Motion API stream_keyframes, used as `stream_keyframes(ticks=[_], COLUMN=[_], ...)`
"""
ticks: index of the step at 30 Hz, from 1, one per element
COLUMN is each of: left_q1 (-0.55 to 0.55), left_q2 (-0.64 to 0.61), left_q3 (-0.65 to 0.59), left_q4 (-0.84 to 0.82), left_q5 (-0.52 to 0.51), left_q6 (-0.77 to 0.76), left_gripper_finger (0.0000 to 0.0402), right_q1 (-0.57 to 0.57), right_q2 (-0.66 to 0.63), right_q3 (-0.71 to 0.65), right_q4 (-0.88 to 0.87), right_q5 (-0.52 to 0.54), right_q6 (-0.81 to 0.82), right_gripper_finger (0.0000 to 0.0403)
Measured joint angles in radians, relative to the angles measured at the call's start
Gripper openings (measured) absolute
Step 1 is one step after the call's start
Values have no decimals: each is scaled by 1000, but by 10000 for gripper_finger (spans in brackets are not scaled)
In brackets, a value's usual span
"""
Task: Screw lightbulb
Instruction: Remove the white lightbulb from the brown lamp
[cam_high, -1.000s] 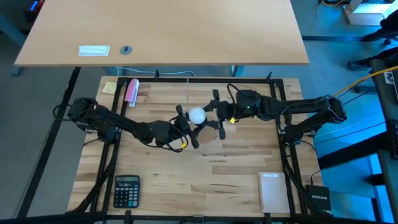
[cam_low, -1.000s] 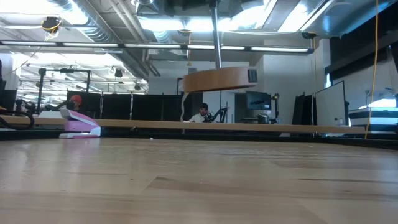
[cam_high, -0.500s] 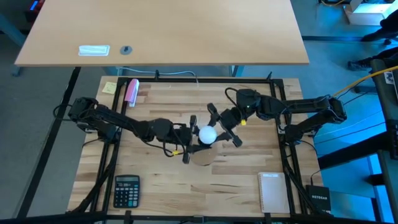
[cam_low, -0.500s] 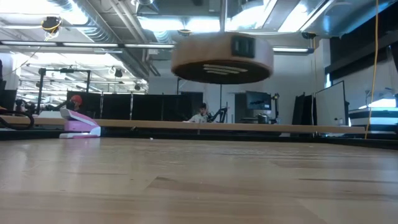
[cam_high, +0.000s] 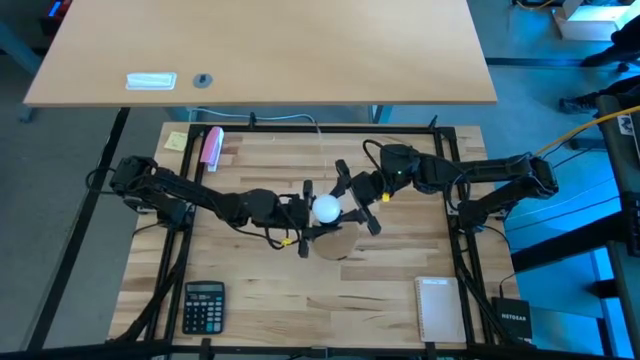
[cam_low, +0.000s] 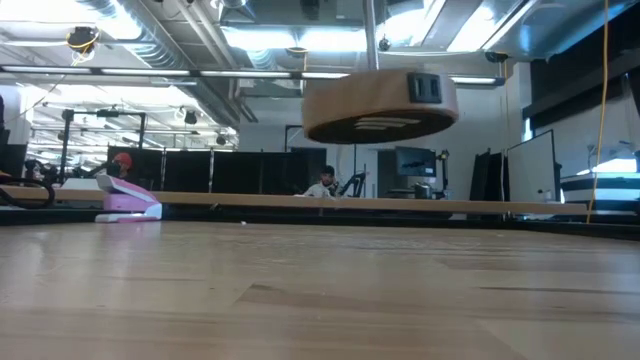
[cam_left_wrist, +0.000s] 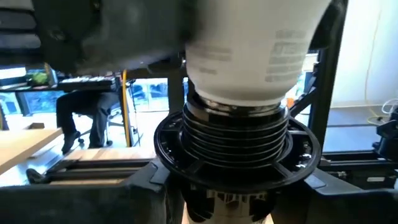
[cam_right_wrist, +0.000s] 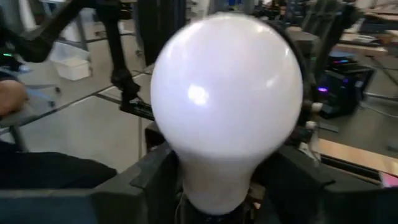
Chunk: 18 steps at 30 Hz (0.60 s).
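Above mid-table you see the lightbulb (cam_high: 326, 208) seated by its threads in the black socket (cam_left_wrist: 236, 163) that your left gripper (cam_high: 302, 219) clamps, while your right gripper (cam_high: 354, 199) stands spread around its globe

**Colours on the worktop**

The lightbulb (cam_high: 326, 208) is frosted white with faint grey print, its ribbed screw base (cam_left_wrist: 235, 140) dark silvery. The socket (cam_left_wrist: 236, 163) is black, on a pale wooden disc (cam_low: 380, 107). The worktop (cam_high: 260, 290) is striped light wood. The stapler (cam_high: 211, 147) is pink, the calculator (cam_high: 203, 306) black, the notepad (cam_high: 438, 308) cream.
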Motion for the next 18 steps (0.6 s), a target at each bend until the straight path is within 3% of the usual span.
stream_keyframes(ticks=[9, 12, 18], left_q1=[2, 1, 0], left_q2=[2, 2, 2], left_q3=[-2, -1, -1], left_q4=[-4, 1, -1], left_q5=[-29, -75, -232], left_q6=[-15, -22, -34], left_gripper_finger=[153, 153, 153], right_q1=[0, 0, -1], right_q2=[-20, -57, -172], right_q3=[2, 2, 2], right_q4=[-23, -73, -267], right_q5=[91, 151, 370], right_q6=[-47, -57, -73], right_gripper_finger=[320, 337, 343])
